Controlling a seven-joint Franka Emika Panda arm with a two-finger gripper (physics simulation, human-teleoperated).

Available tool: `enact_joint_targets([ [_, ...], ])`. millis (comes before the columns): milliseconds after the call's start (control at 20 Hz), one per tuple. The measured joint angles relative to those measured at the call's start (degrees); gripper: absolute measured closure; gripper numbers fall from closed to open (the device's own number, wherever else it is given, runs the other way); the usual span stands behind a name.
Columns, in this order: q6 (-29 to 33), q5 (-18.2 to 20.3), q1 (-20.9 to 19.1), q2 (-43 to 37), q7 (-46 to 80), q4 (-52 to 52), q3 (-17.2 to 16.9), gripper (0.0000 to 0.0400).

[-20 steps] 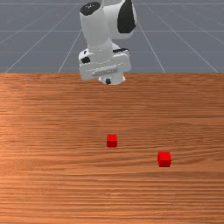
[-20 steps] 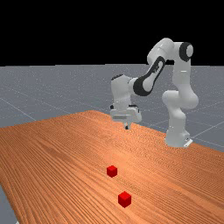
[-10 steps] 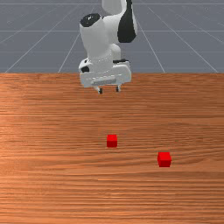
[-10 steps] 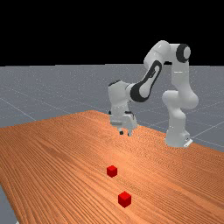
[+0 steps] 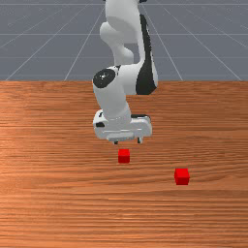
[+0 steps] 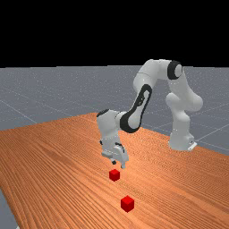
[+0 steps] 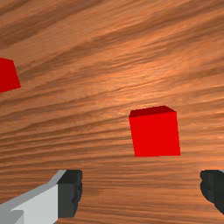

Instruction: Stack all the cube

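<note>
Nothing is stacked at this point. Two red cubes sit singly on the desk [image 5: 53, 193]. The inner cube [image 5: 124, 156], the one closer to the robot's base [image 6: 180, 134], serves as the landmark. The outer cube [image 5: 182, 176] lies well apart from it, toward the front view's right and farther from the base. Both rest flat, with bare wood between them.

The hand [image 5: 128, 141] is above the inner cube and somewhat to its base side, tilted a little. Its fingers [image 7: 70, 192] stand wide apart, more than the inner cube's width, and grip nothing; neither cube is between them.

The task looks to be in its opening approach, with the inner cube the likely first pick. Nearly all the work is left: centring over that cube, lowering around it, closing, lifting, carrying it to the outer cube, setting it squarely on top and letting go. With only these two cubes visible, one sound placement should be enough to finish the stack.
</note>
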Motion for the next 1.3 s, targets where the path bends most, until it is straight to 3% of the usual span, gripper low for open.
enact_joint_targets([
  [400, 6.4, -3.3, 3.0, 7.5, 3.3, 4.1, -2.5, 0.0],
  [450, 7.0, -4.1, 3.9, 8.3, 4.7, 4.6, -3.3, 0.0157],
  [500, 7.4, -4.7, 4.7, 8.7, 6.2, 4.9, -4.1, 0.0189],
  [700, 7.4, -5.8, 6.2, 7.6, 8.4, 4.8, -5.4, 0.0192],
  [850, 5.6, -7.7, 7.8, 0.3, 10.0, 3.7, -6.7, 0.0192],
  [950, 4.8, -8.7, 10.5, -1.4, 12.0, 6.1, -5.8, 0.0192],
  [1100, 3.3, -9.1, 14.2, 3.0, 14.8, 13.9, -3.7, 0.0192],
  [1300, 2.3, -9.5, 16.0, 8.5, 16.0, 20.8, -2.7, 0.0192],
])
